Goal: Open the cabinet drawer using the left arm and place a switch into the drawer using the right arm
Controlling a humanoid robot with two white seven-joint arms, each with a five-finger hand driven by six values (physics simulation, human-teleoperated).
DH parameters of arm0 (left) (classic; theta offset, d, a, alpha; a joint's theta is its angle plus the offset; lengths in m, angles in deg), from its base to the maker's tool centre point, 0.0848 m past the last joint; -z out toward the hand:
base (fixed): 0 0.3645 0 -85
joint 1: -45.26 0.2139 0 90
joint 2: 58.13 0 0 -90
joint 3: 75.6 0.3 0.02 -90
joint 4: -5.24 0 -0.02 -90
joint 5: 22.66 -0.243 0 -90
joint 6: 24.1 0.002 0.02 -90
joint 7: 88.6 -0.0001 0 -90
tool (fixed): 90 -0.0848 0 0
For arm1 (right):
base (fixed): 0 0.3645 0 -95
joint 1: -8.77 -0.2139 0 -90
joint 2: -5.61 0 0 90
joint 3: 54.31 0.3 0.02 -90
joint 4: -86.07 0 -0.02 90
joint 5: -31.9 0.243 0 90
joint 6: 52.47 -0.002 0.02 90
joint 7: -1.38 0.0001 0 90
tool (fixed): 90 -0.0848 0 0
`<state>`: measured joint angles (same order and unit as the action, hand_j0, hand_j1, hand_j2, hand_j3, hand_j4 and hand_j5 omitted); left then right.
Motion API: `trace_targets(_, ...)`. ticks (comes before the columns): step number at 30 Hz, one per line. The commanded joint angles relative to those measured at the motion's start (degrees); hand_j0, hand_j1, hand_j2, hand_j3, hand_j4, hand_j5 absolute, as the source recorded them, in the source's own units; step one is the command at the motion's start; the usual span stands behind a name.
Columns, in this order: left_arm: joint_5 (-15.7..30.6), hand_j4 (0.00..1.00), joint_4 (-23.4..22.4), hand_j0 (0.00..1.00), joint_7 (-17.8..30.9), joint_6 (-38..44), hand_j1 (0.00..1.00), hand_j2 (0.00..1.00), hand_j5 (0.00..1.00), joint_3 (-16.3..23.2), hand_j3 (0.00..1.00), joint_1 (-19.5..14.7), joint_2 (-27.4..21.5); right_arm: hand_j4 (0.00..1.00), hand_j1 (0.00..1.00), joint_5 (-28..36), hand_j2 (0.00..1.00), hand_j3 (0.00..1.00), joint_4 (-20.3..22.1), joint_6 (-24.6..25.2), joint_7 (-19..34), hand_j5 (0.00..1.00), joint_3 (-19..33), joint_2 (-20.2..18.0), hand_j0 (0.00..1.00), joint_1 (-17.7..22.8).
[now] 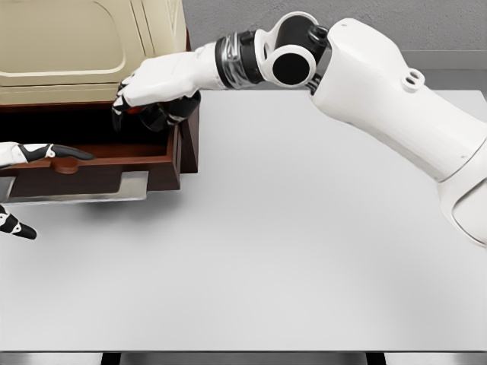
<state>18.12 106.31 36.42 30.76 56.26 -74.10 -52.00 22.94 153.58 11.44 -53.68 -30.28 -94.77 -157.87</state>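
Observation:
A cream cabinet (68,46) stands at the table's back left, and its brown drawer (114,161) is pulled out toward me. My right hand (156,95) hovers over the drawer's right end. Its fingers are curled around a dark switch (161,115) with a red spot, held just above the drawer's inside. At the left edge is my left hand (30,152). One extended finger lies on the round drawer handle (67,164) and the thumb (17,226) hangs well below it. Most of that hand is out of frame.
A grey metal plate (84,190) juts out under the drawer. The white table (304,251) stretches right and toward me. My right arm (396,114) crosses the upper right of the picture.

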Motion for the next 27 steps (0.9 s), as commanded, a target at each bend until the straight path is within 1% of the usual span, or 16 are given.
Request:
trace_targets(1, 0.6, 1.0, 0.0, 1.0, 0.0, 0.1, 1.0, 1.0, 1.0, -0.1, 1.0, 0.0, -0.2, 1.0, 1.0, -0.1, 1.0, 1.0, 0.3, -1.3, 0.1, 1.0, 0.1, -0.1, 1.0, 0.0)
trace_targets(3, 0.6, 1.0, 0.0, 1.0, 0.0, 0.1, 1.0, 1.0, 1.0, -0.1, 1.0, 0.1, -0.2, 1.0, 1.0, -0.1, 1.0, 1.0, 0.3, -3.3, 0.1, 1.0, 0.1, -0.2, 1.0, 0.0)
trace_targets(5, 0.6, 1.0, 0.0, 1.0, 0.0, 0.1, 1.0, 1.0, 1.0, -0.1, 1.0, 0.1, -0.1, 1.0, 1.0, -0.1, 1.0, 1.0, 0.3, -4.0, 0.1, 1.0, 0.1, -0.1, 1.0, 0.0)
trace_targets(9, 0.6, 1.0, 0.0, 1.0, 0.0, 0.1, 1.0, 1.0, 1.0, -0.1, 1.0, 0.2, -0.1, 1.0, 1.0, 0.9, 1.0, 1.0, 0.8, -8.9, 0.1, 1.0, 0.1, -0.2, 1.0, -0.1)
trace_targets(12, 0.5, 1.0, -0.1, 1.0, 0.0, 0.1, 1.0, 1.0, 1.0, 0.0, 1.0, 0.2, 0.0, 1.0, 1.0, 1.2, 1.0, 1.0, 0.9, -8.9, 0.1, 1.0, 0.2, -0.6, 1.0, 0.0)
trace_targets(13, 0.5, 1.0, 0.0, 1.0, 0.0, 0.1, 1.0, 1.0, 1.0, 0.0, 1.0, 0.2, 0.0, 1.0, 1.0, 1.2, 1.0, 1.0, 0.9, -8.9, 0.1, 1.0, 0.4, -1.3, 1.0, 0.0)
trace_targets(14, 0.6, 1.0, 0.0, 1.0, 0.0, 0.1, 1.0, 1.0, 1.0, -0.1, 1.0, 0.1, 0.0, 1.0, 1.0, 1.4, 1.0, 1.0, 0.9, -8.9, 0.1, 1.0, 0.5, -2.2, 1.0, 0.1)
trace_targets(17, 0.8, 1.0, 0.0, 1.0, 0.0, 0.1, 1.0, 1.0, 1.0, -0.1, 1.0, 0.0, -0.1, 1.0, 1.0, 4.7, 1.0, 1.0, 1.0, -8.9, 0.1, 1.0, 0.5, -6.1, 1.0, 0.1)
trace_targets(18, 0.8, 1.0, -0.1, 1.0, 0.0, 0.1, 1.0, 1.0, 1.0, -0.1, 1.0, 0.2, 0.1, 1.0, 1.0, 4.9, 1.0, 1.0, 1.9, -8.9, 0.1, 1.0, 0.5, -7.5, 1.0, 0.1)
trace_targets(21, 0.8, 1.0, -0.1, 1.0, 0.0, 0.1, 1.0, 1.0, 1.0, -0.1, 1.0, 0.0, 0.0, 1.0, 1.0, 4.9, 1.0, 1.0, 7.8, -8.9, 0.1, 1.0, 0.5, -12.9, 1.0, 0.5)
trace_targets(23, 0.8, 1.0, -0.1, 1.0, 0.0, 0.1, 1.0, 1.0, 1.0, -0.1, 1.0, 0.0, 0.1, 1.0, 1.0, 5.0, 1.0, 1.0, 9.3, -8.9, 0.1, 1.0, 0.5, -15.0, 1.0, 0.6)
trace_targets(24, 0.8, 1.0, -0.1, 1.0, 0.0, 0.1, 1.0, 1.0, 1.0, -0.2, 1.0, 0.0, 0.3, 1.0, 1.0, 4.9, 1.0, 1.0, 11.3, -8.9, 0.1, 1.0, 0.4, -16.6, 1.0, 0.7)
trace_targets(25, 0.8, 1.0, -0.1, 1.0, 0.0, 0.1, 1.0, 1.0, 1.0, -0.2, 1.0, 0.0, 0.8, 1.0, 1.0, 5.0, 1.0, 1.0, 13.9, -8.9, 0.1, 1.0, 0.4, -18.4, 1.0, 0.8)
trace_targets(26, 0.8, 1.0, -0.1, 1.0, 0.0, 0.1, 1.0, 1.0, 1.0, -0.3, 1.0, -0.7, 1.2, 1.0, 1.0, 5.0, 1.0, 1.0, 15.5, -8.9, 0.1, 1.0, 0.5, -20.6, 1.0, 1.4)
trace_targets(27, 0.7, 1.0, -0.1, 1.0, 0.0, 0.1, 1.0, 1.0, 1.0, -0.4, 1.0, -1.0, 2.6, 1.0, 1.0, 5.0, 1.0, 1.0, 16.2, -8.9, 0.1, 1.0, 0.5, -22.5, 1.0, 1.8)
